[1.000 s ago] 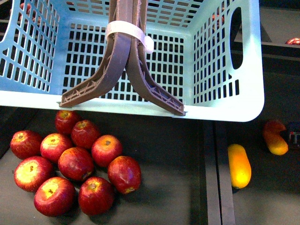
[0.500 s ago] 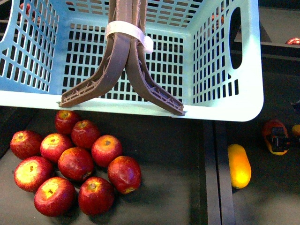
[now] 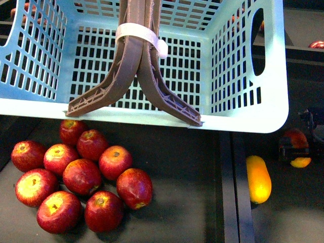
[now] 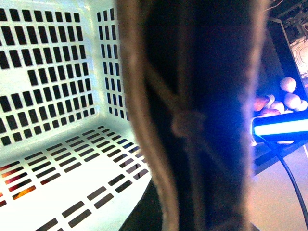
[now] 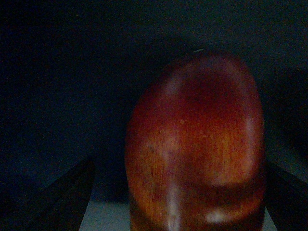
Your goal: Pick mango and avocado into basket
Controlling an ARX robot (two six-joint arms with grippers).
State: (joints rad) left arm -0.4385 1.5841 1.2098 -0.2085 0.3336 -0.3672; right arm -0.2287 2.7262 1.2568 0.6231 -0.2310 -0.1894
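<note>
We see the turquoise basket (image 3: pixel 152 115) hanging close in front of the body camera, clear of the dark table, with its brown handle (image 3: pixel 132 66) rising out of the top of the picture. In our judgement it is carried there so that fruit can be dropped in without a long reach. The left wrist view is filled by that handle, blurred and very near, beside the slotted basket floor, which is bare where it shows. None of our views shows the left gripper itself, so we cannot tell how its fingers stand.

The mango (image 3: pixel 294 138) lies on the table to the right of the basket, just beyond a slim yellow fruit (image 3: pixel 258 178). The right gripper (image 3: pixel 294 151) is down over it. In the right wrist view the red-orange fruit stands between the two dark fingers (image 5: pixel 67 197). They are spread, one on each flank, and a gap shows on at least one side. We read this as lining up to grip across the narrow width, where the smooth skin is less likely to slip.

We find no avocado in any view. The red apples (image 3: pixel 81 177) sit in a heap below the basket, well apart from the mango.
</note>
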